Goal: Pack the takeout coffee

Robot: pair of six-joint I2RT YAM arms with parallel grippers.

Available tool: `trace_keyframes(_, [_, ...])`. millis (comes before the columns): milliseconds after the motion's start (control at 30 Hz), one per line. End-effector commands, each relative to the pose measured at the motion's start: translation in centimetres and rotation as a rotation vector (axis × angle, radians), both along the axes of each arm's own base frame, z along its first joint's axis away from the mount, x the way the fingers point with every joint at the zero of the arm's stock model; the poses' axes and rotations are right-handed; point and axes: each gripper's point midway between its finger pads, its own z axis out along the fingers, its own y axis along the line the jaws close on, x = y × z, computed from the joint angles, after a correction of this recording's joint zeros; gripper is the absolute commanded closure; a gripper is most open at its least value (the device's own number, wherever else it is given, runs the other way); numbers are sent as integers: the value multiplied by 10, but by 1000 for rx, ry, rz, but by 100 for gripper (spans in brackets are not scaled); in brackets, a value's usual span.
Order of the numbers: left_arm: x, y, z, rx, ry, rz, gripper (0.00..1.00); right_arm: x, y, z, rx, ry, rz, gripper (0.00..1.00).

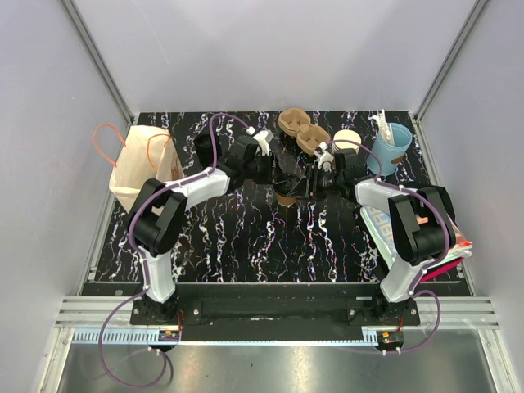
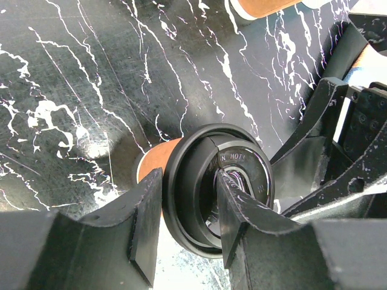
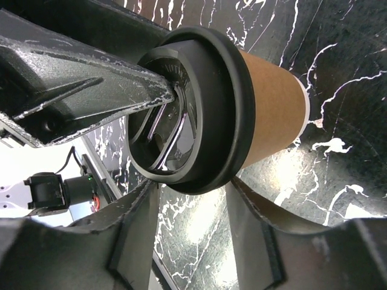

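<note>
the left gripper (image 2: 187, 208) is clamped on the round black plastic lid (image 2: 190, 160): one finger (image 2: 145, 223) presses the outside of the lid's rim and the other (image 2: 239, 208) sits in the sunken top, beside the raised lettering. that lid is seated on the small tan paper takeout coffee cup (image 3: 272, 109), whose body runs away from the lid to a pale base rim. the right gripper (image 3: 193, 208) comes in from the opposite side, its two fingers standing apart astride the lidded end of the cup, one at the lid's edge and one by the tan wall; whether they press on it or only flank it i cannot tell. seen from above, the cup is at the middle rear of the black white-veined marble-pattern table (image 1: 246, 237), between the two grippers, and mostly hidden under them. from the cup, a brown paper bag with orange handles (image 1: 139, 176) stands well apart at about 9 o'clock, a tan molded-pulp cup carrier lies near at 12 o'clock, and a light blue cup (image 1: 393, 146) stands at about 2 o'clock.
</note>
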Motion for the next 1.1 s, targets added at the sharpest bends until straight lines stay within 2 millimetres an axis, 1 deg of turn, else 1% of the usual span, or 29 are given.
trace_keyframes(0, [-40,43,-81,269,188,24,74,18,4,18,-14,-103,17,45])
trace_keyframes(33, [-40,43,-79,267,185,23,73,16,6,31,7,-134,37,43])
trace_keyframes(100, [-38,43,-76,255,183,17,70,11,10,50,49,-173,86,42])
trace_keyframes(133, [-36,42,-73,246,177,15,70,9,9,63,66,-199,98,41])
trace_keyframes(167, [-33,42,-68,236,169,14,69,6,9,70,87,-210,120,40])
trace_keyframes(233, [-31,38,-59,204,160,-7,66,7,4,82,109,-232,129,39])
trace_keyframes(267, [-28,38,-51,192,145,-9,66,5,3,86,124,-233,141,39])
trace_keyframes(367, [-26,34,-40,160,128,-25,62,11,-5,92,142,-233,131,38])
trace_keyframes(433, [-26,29,-33,133,120,-48,58,16,-8,91,143,-225,119,38])
trace_keyframes(533, [-26,25,-28,110,113,-72,52,27,-11,81,120,-199,89,38])
trace_keyframes(567, [-27,23,-26,97,115,-84,50,31,-11,81,115,-199,85,37])
trace_keyframes(600, [-27,20,-24,84,115,-95,45,40,-11,72,89,-182,67,37])
trace_keyframes(633, [-29,18,-23,76,116,-102,43,44,-12,65,78,-164,59,37])
trace_keyframes(667, [-28,18,-22,73,114,-107,41,46,-13,62,67,-165,56,37])
trace_keyframes(700, [-29,17,-22,69,112,-110,40,49,-13,61,63,-166,51,37])
trace_keyframes(767, [-29,16,-19,58,112,-115,38,54,-15,54,42,-161,34,37])
trace_keyframes(867, [-28,14,-13,35,104,-123,35,55,-19,42,3,-130,19,37])
trace_keyframes(1067, [-26,14,1,-8,81,-128,32,49,-19,28,-14,-96,27,37])
